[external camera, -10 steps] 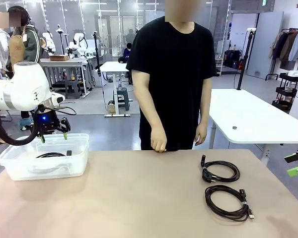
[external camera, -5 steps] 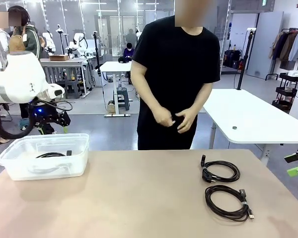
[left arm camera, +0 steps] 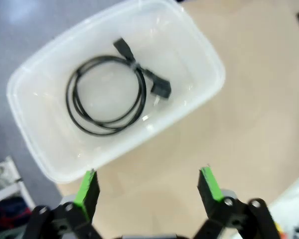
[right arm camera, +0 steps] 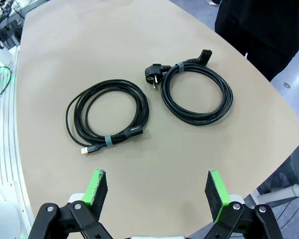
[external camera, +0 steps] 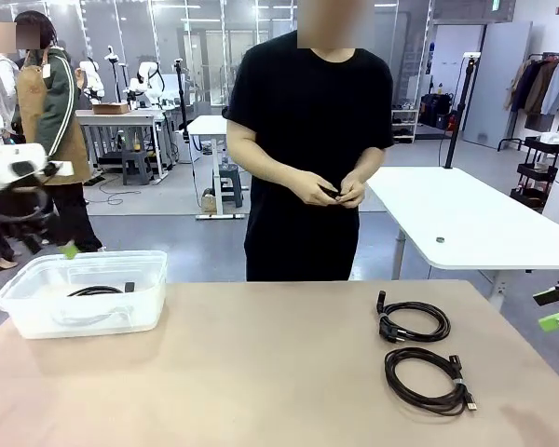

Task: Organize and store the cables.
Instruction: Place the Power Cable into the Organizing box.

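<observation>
Left pincer [left arm camera: 149,181] hangs apart, seemingly above bin [left arm camera: 213,62]; right pincer [right arm camera: 157,186] apart to the right of cables [right arm camera: 114,138].

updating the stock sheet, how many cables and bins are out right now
bin: 1
cables: 3, one in the bin, two on the table
total: 4
</observation>
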`<state>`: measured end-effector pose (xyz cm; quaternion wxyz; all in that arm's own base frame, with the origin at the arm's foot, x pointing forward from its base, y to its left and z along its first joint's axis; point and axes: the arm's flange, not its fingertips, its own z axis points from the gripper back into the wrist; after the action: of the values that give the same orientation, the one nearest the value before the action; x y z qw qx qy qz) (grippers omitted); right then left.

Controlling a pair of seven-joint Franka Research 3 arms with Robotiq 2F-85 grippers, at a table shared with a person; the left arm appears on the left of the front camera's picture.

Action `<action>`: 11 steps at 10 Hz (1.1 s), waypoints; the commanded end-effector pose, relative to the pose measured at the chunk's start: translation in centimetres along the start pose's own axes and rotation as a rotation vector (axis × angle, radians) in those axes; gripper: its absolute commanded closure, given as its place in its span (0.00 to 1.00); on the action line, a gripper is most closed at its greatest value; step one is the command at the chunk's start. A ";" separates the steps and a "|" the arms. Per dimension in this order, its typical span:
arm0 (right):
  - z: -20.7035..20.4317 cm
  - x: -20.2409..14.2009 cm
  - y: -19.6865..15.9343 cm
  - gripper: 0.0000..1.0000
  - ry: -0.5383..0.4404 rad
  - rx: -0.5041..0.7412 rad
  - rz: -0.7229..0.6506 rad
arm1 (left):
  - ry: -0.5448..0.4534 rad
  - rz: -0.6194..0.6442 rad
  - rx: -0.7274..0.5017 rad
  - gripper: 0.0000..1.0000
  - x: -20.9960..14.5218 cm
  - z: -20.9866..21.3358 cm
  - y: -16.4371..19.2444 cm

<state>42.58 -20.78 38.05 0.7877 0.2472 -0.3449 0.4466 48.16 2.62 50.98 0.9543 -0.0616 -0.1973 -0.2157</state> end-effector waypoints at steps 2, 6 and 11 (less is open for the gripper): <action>0.0 0.4 -0.1 0.00 0.016 -0.004 -0.021 | -0.151 -0.205 -0.052 0.00 -9.2 0.9 0.8; 0.0 0.4 -0.1 0.00 0.016 -0.004 -0.021 | -0.174 -0.246 -0.139 0.00 -13.6 -0.9 4.0; 0.0 0.4 -0.1 0.00 0.016 -0.004 -0.021 | -0.161 -0.234 -0.122 0.00 -14.6 -0.6 3.8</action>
<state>42.57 -20.78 38.05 0.7877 0.2472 -0.3449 0.4466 38.19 11.70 44.17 0.8991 -0.1120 -0.2625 -0.3320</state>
